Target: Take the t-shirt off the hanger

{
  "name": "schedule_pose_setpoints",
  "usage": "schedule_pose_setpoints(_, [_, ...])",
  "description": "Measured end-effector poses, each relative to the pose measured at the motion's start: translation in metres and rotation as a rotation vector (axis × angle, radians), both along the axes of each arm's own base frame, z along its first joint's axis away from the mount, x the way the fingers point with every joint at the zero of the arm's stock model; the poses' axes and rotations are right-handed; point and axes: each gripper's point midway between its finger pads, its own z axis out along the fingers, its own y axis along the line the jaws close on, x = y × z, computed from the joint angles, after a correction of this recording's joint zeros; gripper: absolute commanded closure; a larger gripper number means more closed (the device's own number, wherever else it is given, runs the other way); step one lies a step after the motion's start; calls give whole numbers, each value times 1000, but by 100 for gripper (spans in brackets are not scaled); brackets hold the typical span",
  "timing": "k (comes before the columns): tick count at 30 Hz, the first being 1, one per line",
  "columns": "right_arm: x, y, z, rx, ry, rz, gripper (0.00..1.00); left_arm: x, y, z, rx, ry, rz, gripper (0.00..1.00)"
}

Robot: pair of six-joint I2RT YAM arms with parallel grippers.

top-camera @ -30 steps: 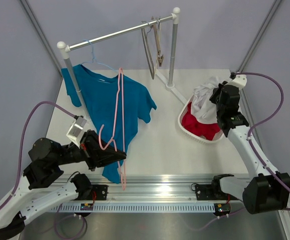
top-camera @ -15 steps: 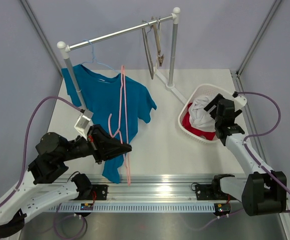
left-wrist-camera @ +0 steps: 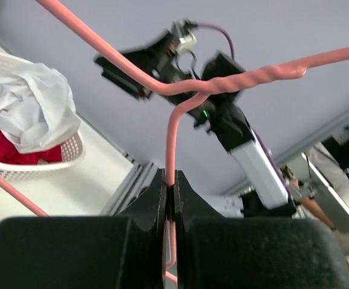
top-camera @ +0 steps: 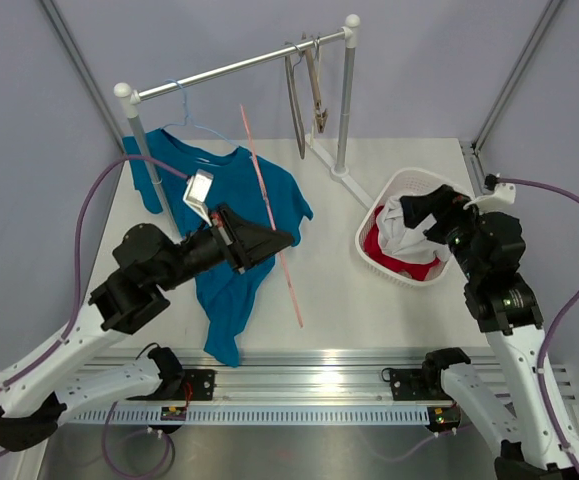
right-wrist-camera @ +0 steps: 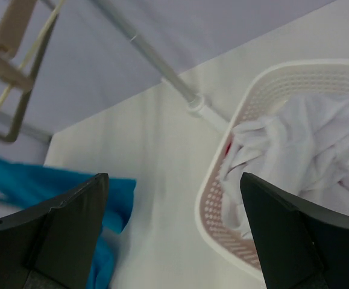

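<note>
Far left first: the teal short-sleeved cotton t-shirt point(top-camera: 219, 195) hangs over the white counter point(top-camera: 319, 270), its top behind the left post of the silver metal clothes rail point(top-camera: 239, 68) and its bottom corner reaching almost to the front edge; a pale blue wire hanger point(top-camera: 182, 112) hooks on the rail right above the collar, holding up the shirt.

The left arm crosses over the shirt; the left tool point(top-camera: 279, 240) point(left-wrist-camera: 170, 180) is pressed together on the thin pink wire hanger point(top-camera: 266, 190) point(left-wrist-camera: 222, 84), pinching the wire just below the twisted neck; that hanger is up off the counter, tilted, edge-on to the top camera and bare.

At the rail's right end hang a couple of beige hangers point(top-camera: 304, 100).

Further right sits a white perforated plastic laundry basket point(top-camera: 369, 250) point(right-wrist-camera: 222, 180) with a crumpled white cloth point(top-camera: 401, 225) point(right-wrist-camera: 319, 138) on top of a red cloth point(top-camera: 394, 255).

The right tool point(top-camera: 431, 212) point(right-wrist-camera: 173, 176) hovers over the basket, fingers point(right-wrist-camera: 59, 223) spread wide with nothing between them.
</note>
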Motion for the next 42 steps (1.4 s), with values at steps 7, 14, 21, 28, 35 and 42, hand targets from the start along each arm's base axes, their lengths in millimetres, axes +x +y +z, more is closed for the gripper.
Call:
schedule_pose_setpoints(7, [-89,132,29,-2,-54,613,7,58,-22,10,-41,107,147,100])
schedule_pose_setpoints(14, [-141,192,92,-89,-198,902,7,108,-27,10,-81,182,252,100])
schedule_pose_setpoints(21, [-128,226,50,-284,-119,872,17,120,-31,23,-115,184,267,100])
schedule_pose_setpoints(28, [-107,223,28,-455,-94,744,71,119,-27,28,-132,182,271,100])
schedule_pose_setpoints(35, [-112,227,40,-456,-148,728,100,114,-16,37,-145,163,295,97])
schedule_pose_setpoints(42, [-104,222,50,-474,-144,645,100,107,-2,32,-64,84,327,24])
